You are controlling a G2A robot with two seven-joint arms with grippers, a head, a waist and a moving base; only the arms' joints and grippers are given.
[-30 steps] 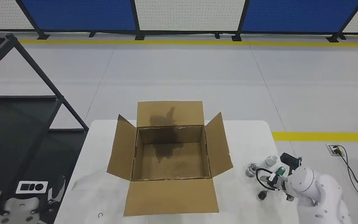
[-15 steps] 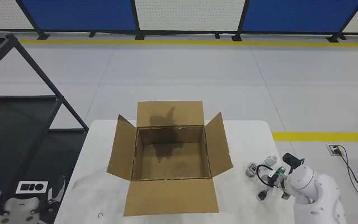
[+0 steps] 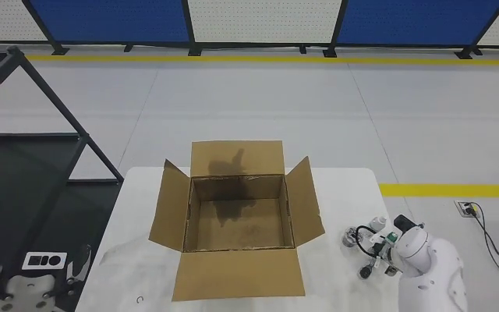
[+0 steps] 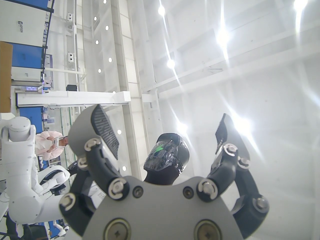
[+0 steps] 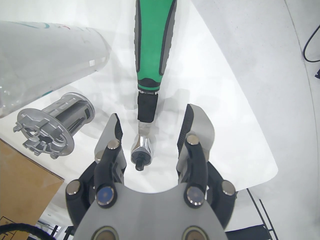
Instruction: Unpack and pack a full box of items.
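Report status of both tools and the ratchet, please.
Right tool open, straddling chrome head of green-handled ratchet wrench on white table, not gripped. Left tool open, empty, pointing up. Grey metal flanged cylinder and clear plastic bottle beside wrench.

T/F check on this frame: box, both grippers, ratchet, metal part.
1. The box has its flaps open. True.
2. The right gripper is shut on the ratchet. False: it is open, with a finger on each side of the ratchet's head and neither touching it.
3. The ratchet lies inside the box. False: it lies on the table, beside the box.
4. The left gripper is open. True.
5. A metal part lies on the table near the ratchet. True.
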